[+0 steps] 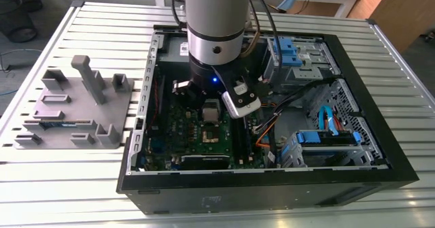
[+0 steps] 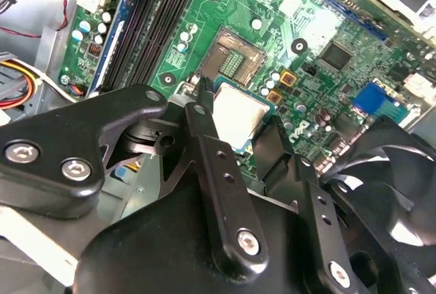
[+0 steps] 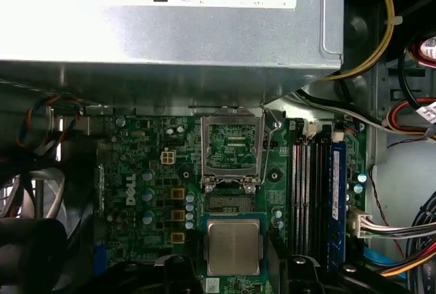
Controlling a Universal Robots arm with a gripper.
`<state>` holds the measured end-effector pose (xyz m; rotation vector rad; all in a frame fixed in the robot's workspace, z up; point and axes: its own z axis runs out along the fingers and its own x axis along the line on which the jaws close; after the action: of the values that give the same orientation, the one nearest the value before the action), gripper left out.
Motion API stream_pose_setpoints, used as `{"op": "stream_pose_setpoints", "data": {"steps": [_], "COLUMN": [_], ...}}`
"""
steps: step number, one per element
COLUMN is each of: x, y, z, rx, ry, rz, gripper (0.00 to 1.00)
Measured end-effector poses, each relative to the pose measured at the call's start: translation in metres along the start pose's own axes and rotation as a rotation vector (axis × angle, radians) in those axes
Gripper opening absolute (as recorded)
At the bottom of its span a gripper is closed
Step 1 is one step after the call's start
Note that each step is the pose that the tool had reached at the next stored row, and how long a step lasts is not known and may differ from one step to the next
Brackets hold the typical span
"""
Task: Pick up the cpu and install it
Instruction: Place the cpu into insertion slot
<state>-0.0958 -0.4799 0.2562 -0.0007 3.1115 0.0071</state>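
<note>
My gripper (image 3: 234,265) is shut on the cpu (image 3: 234,243), a flat square chip with a silvery top, held level between two black fingers (image 3: 174,267). The chip hangs just above the green motherboard (image 3: 146,171), beside the open socket (image 3: 229,203), whose metal load plate (image 3: 231,145) is swung up. In the second wrist view the cpu (image 2: 237,118) sits between the fingers (image 2: 204,113), close to the socket (image 2: 235,59). In the exterior view the arm reaches down into the open computer case (image 1: 272,179), with the cpu (image 1: 212,112) under the wrist and the socket (image 1: 212,134) just in front of it.
A grey power supply (image 3: 170,28) stands beside the socket's load plate. Dark memory slots (image 3: 310,199) and bundled cables (image 3: 402,226) flank the socket. A black fan (image 2: 392,171) lies close to the fingers. A grey holder (image 1: 71,111) with a green memory stick (image 1: 58,123) rests outside the case.
</note>
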Motion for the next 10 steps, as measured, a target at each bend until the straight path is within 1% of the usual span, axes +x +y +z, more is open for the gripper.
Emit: {"op": "stream_pose_setpoints", "data": {"steps": [5,10], "x": [-0.0003,-0.0003], "y": [0.0,-0.0001], "z": [0.0083,0.0136], "rx": [0.0,-0.0001], "ry": [0.0,0.0], "rz": [0.0,0.0], "gripper": [0.47,0.47]}}
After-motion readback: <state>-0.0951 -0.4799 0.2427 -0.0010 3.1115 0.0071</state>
